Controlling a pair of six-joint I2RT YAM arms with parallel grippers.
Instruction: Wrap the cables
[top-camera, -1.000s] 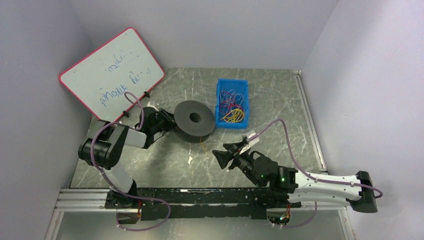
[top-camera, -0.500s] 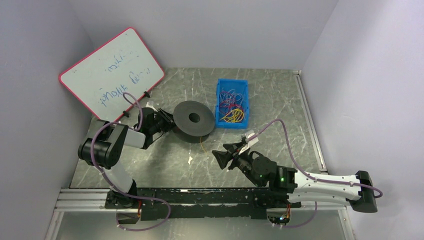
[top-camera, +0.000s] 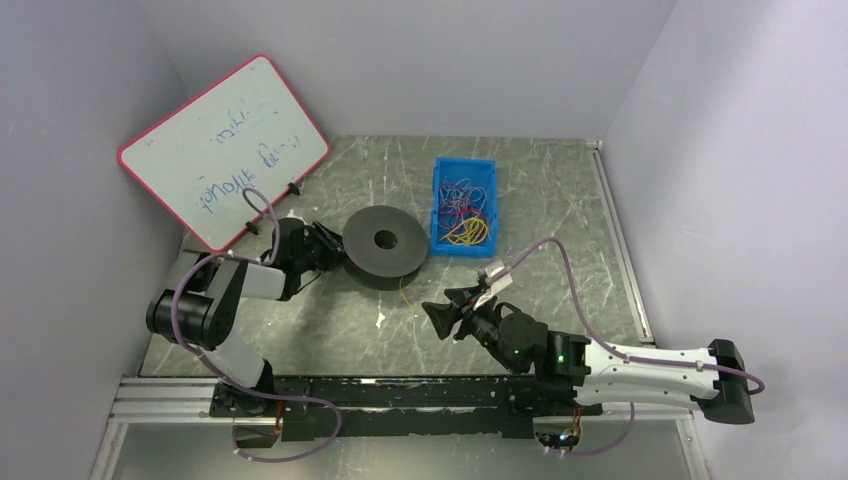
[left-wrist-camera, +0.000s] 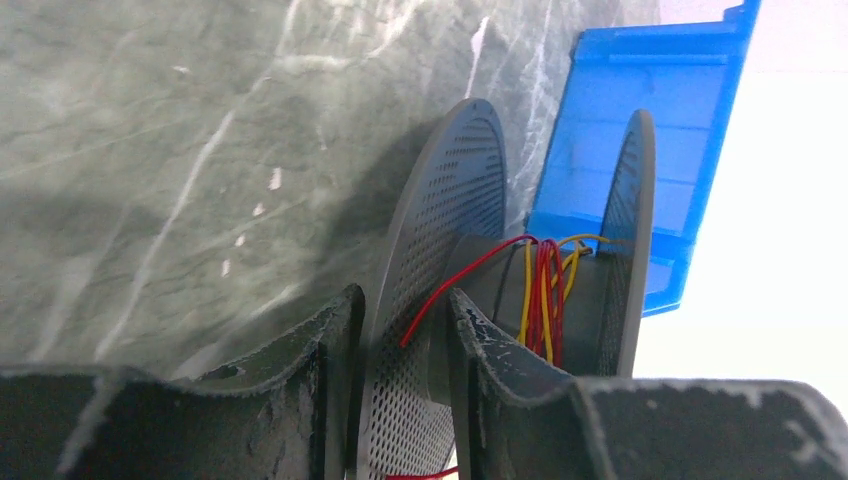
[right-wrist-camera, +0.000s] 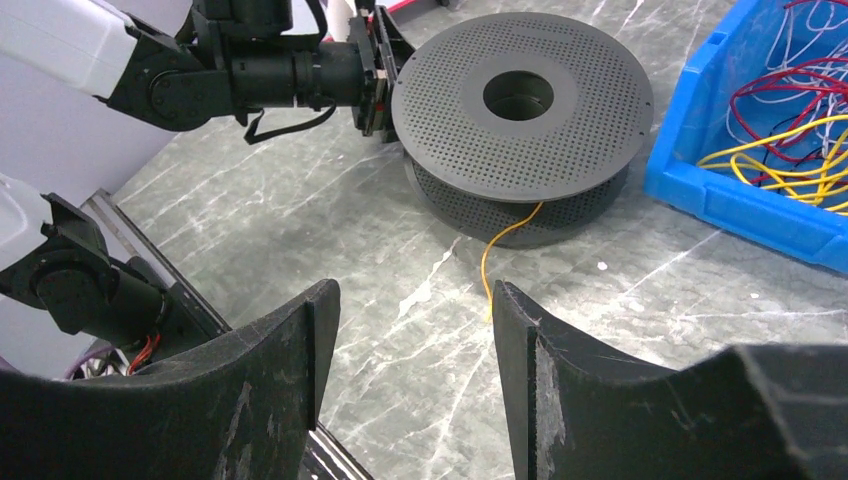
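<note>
A grey perforated spool (top-camera: 385, 243) lies flat on the table, with red and yellow cables (left-wrist-camera: 545, 290) wound on its core. A yellow cable tail (right-wrist-camera: 497, 255) hangs from it onto the table (top-camera: 403, 288). My left gripper (left-wrist-camera: 402, 300) is partly open around the rim of one spool flange (left-wrist-camera: 440, 240); it sits at the spool's left edge (top-camera: 332, 250). My right gripper (right-wrist-camera: 412, 295) is open and empty, well above the table in front of the spool (top-camera: 447, 305), with the yellow tail's end near its right finger. More loose cables (top-camera: 462, 212) lie in the blue bin.
A blue bin (top-camera: 437, 220) stands to the right of the spool; it also shows in the right wrist view (right-wrist-camera: 735, 210) and the left wrist view (left-wrist-camera: 640, 130). A red-framed whiteboard (top-camera: 225, 150) leans at the back left. A metal rail (top-camera: 400, 395) runs along the near edge.
The left arm's elbow has swung down and left, and its gripper and the spool have shifted slightly left. The right arm has barely moved.
</note>
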